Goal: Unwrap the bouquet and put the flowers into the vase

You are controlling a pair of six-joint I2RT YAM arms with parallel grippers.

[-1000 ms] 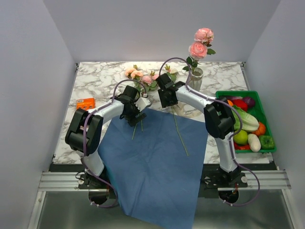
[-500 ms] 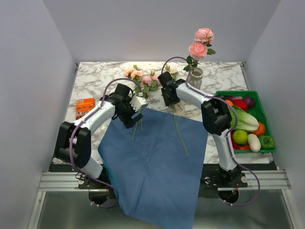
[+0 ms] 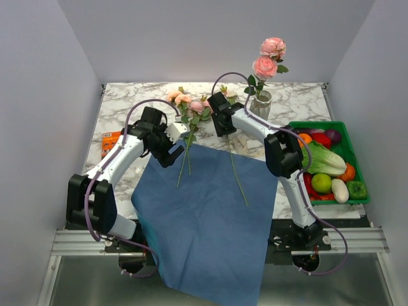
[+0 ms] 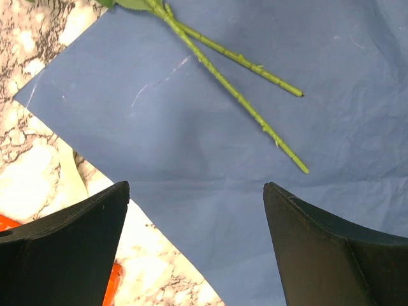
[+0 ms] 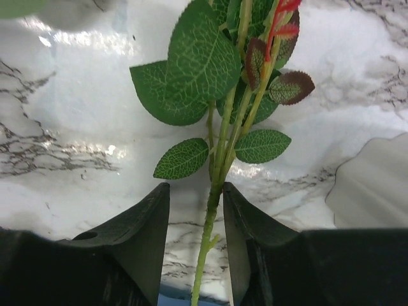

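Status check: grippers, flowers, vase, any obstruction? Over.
Left gripper open, empty, over the blue paper sheet. Right gripper open, straddling a green leafy rose stem, not clamped. Two pink roses stand in the slim off-white vase; others lie loose. Nothing blocking.

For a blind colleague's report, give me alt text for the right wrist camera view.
A leafy green flower stem runs up between the right hand's open black fingers, above a white marble table.

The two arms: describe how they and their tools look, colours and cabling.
Both the left arm and right arm have glossy white shells joined by black joint housings, with a thin purple cable looping outside. The left tool and right tool each have two matte black, wedge-shaped fingers.
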